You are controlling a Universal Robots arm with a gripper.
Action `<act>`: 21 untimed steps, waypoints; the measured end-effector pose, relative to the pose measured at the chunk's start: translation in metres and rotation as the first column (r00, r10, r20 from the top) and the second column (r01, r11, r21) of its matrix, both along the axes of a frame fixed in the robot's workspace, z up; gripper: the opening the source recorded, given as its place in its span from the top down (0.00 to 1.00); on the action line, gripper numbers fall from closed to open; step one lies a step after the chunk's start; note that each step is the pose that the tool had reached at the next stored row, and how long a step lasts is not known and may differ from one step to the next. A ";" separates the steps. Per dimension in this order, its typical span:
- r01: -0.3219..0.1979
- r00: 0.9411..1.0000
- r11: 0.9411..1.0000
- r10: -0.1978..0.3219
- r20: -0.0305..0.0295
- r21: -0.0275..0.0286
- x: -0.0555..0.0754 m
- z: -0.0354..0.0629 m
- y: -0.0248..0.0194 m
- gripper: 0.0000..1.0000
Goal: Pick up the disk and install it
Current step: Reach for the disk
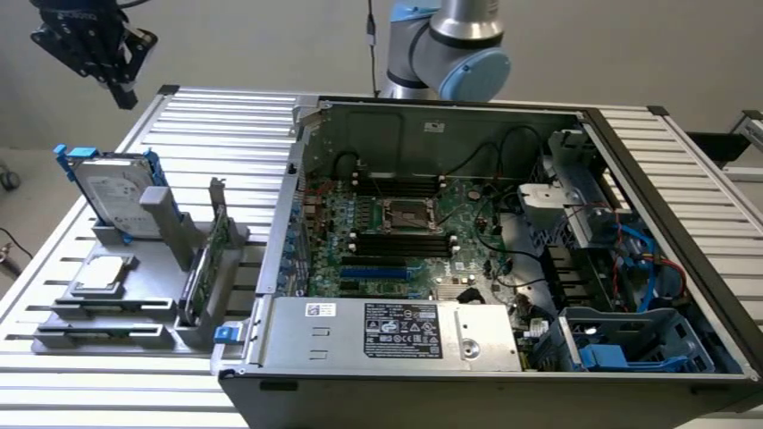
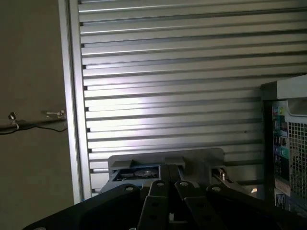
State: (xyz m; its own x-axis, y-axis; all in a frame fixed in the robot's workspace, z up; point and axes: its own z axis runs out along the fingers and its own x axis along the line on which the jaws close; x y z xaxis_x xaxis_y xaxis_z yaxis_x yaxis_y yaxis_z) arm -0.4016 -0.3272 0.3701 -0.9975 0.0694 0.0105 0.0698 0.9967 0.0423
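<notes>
The disk stands upright on its edge in a slot of the grey rack, at the exterior view's left. Its white label faces the camera and blue rails run round its edges. Nothing grips it. A grey post of the rack rises just beside it and covers part of its lower corner.

The gripper hangs high above the disk, toward the far edge of the slatted aluminium table. It points downward at a slight tilt and is well apart from the disk. In the wrist view its fingers lie pressed together with nothing between them, so it is closed and empty. The arm's grey and light-blue joint rises behind the back wall of the computer case.

On the same rack, a small square silver chip lies flat in front of the disk. A thin green circuit card stands on edge, close to the case's side wall. The case lies open, showing the motherboard, with the power supply along the near edge. A blue drive bay sits in the corner at the exterior view's right, with blue and red cables above it.
</notes>
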 end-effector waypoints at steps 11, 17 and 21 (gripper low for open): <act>-0.004 1.000 1.000 0.004 -0.002 0.000 -0.023 -0.0002 0.0001 0.89; -0.004 1.000 1.000 0.004 -0.002 0.000 -0.024 -0.0002 0.0001 0.89; -0.004 1.000 1.000 0.004 -0.002 0.000 -0.025 -0.0002 -0.0005 0.89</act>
State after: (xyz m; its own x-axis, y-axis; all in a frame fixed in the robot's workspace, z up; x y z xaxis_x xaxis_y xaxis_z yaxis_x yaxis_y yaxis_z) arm -0.4262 -0.3277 0.3699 -0.9978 0.0655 0.0128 0.0660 0.9969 0.0421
